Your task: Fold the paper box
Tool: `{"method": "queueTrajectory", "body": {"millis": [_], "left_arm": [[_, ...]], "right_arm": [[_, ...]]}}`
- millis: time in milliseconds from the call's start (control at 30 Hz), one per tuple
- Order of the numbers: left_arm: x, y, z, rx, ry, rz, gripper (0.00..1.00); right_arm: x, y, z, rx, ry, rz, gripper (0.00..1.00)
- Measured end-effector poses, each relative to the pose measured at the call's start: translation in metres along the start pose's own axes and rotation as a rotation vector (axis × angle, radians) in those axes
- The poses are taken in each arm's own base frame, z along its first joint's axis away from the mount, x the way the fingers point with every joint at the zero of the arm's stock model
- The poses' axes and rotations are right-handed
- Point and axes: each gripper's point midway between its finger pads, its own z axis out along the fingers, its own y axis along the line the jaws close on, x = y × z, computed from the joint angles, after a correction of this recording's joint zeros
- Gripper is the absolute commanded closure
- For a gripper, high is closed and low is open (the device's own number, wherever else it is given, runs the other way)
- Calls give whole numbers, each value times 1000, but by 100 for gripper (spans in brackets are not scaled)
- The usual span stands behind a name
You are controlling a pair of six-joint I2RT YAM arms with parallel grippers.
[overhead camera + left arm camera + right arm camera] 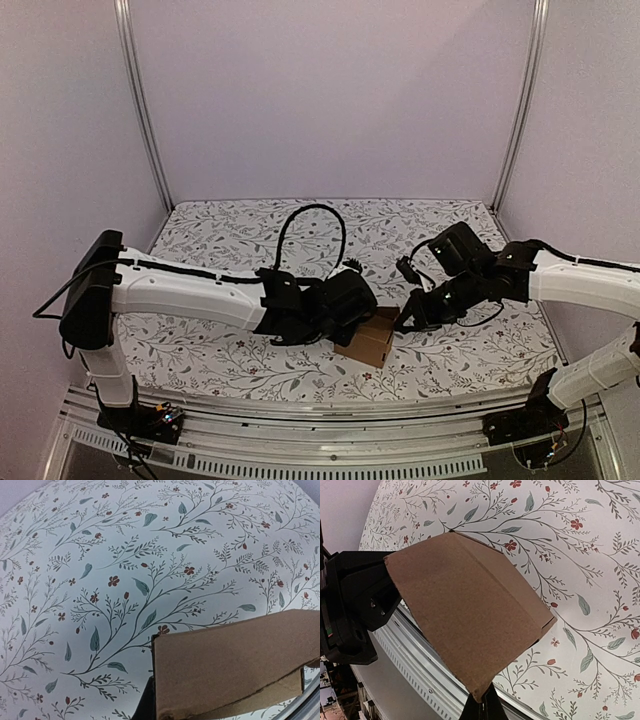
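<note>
The paper box (368,342) is a small brown cardboard cube standing open on the floral cloth near the front edge, between both grippers. My left gripper (348,308) is at its left top side. In the left wrist view the box (230,665) fills the lower right. One dark finger (146,702) lies tight against its left edge and the other finger is hidden behind the cardboard. My right gripper (408,320) is at the box's right side. In the right wrist view its fingers (482,711) are pressed together, just under the near corner of the box (465,610).
The slotted metal rail (330,410) runs along the table's front edge, just behind the box in the right wrist view (420,675). The left gripper's black body (355,610) is beyond the box. A black cable loop (310,225) stands mid-table. Frame posts (145,110) flank the back wall.
</note>
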Motion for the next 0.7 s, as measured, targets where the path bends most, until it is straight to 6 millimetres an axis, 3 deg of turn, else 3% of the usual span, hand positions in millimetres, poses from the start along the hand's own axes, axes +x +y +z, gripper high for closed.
{"method": "queueTrajectory", "body": {"millis": [467, 700], "left_arm": [[0, 2, 0, -11, -1, 3, 100], [0, 4, 0, -21, -2, 5, 100]], "right_arm": [[-7, 2, 7, -23, -55, 50, 100], [2, 0, 18, 23, -34, 14, 100]]}}
